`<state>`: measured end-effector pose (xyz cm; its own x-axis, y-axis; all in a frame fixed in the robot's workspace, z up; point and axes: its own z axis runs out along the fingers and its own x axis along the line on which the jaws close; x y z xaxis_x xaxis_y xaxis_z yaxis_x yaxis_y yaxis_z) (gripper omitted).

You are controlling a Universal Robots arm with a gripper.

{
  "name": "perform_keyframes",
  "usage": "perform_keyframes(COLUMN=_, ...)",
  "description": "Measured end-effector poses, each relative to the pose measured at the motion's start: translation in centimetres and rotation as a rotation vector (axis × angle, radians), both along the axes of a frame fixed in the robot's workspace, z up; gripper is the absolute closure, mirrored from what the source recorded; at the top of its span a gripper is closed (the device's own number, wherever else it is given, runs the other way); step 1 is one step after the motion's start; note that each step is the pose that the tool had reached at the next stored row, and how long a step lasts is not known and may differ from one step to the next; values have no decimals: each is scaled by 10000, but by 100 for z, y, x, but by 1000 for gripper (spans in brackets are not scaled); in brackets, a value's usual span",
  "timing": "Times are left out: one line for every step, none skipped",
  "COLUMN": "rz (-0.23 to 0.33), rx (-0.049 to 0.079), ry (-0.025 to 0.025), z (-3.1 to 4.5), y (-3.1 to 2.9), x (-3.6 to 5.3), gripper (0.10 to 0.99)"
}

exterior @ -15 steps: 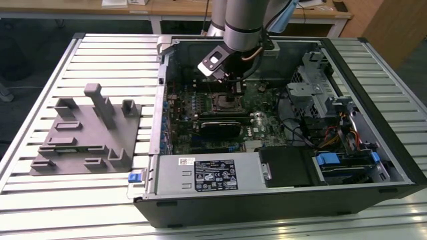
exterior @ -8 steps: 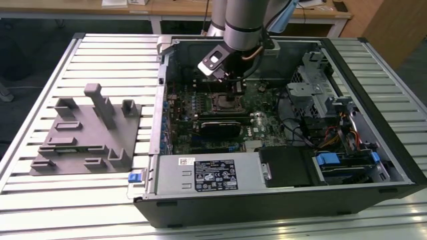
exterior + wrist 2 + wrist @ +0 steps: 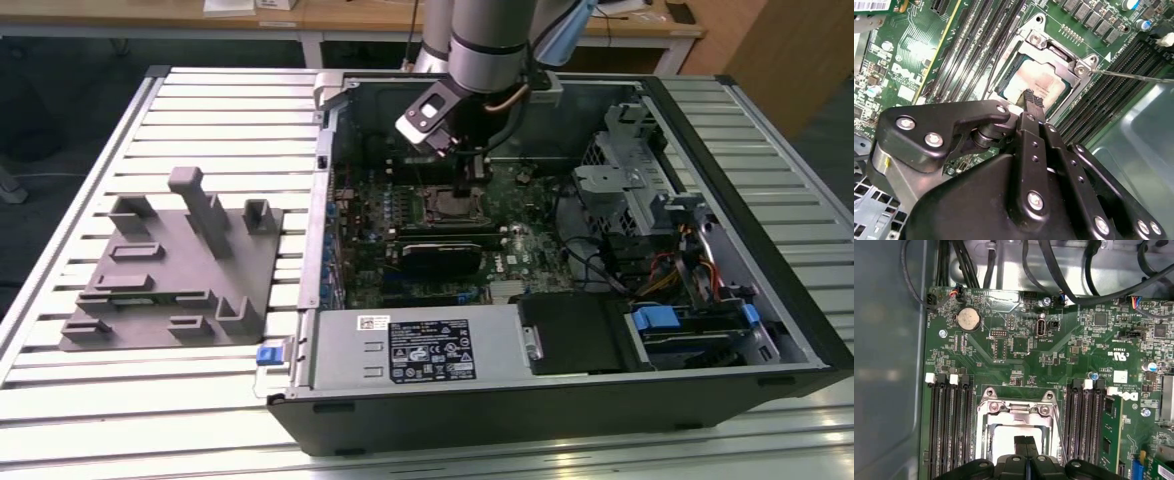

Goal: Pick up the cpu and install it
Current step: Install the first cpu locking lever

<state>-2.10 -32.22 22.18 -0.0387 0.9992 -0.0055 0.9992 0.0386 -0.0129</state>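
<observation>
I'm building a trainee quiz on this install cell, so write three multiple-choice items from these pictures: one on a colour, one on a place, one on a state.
1. The moulded plastic fixture beside the open black computer case is: A red; B grey; C yellow.
2. The small silvery square cpu lies: A on the fixture; B in the metal socket frame on the green motherboard; C outside the case.
3. The black pincer over the cpu is: A shut; B wide open; C half open.

Answers:
1 B: the fixture shows plain grey in the exterior view.
2 B: both wrist views show the cpu's pale top inside the frame.
3 A: the pincer's fingertips meet with no gap.
</observation>
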Motion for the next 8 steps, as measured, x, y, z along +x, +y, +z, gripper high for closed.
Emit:
perform_keyframes(rz=0, rx=0, ry=0, z=13, y=0, x=0, gripper=980)
perform_keyframes(rz=0, rx=1, ry=0, z=25, y=0, x=0, gripper=980)
perform_keyframes(rz=0, rx=0, ry=0, z=37, y=0, x=0, gripper=980)
perform_keyframes(rz=0, rx=0, ry=0, z=51, y=0, x=0, gripper=980)
perform_keyframes(rz=0, rx=0, ry=0, z=63, y=0, x=0, gripper=980)
perform_keyframes(rz=0, rx=0, ry=0, z=74, y=0, x=0, gripper=980)
perform_keyframes(rz=0, rx=-1, ry=0, z=87, y=0, x=0, gripper=980)
perform_keyframes(rz=0, rx=-1, ry=0, z=101, y=0, x=0, gripper=980)
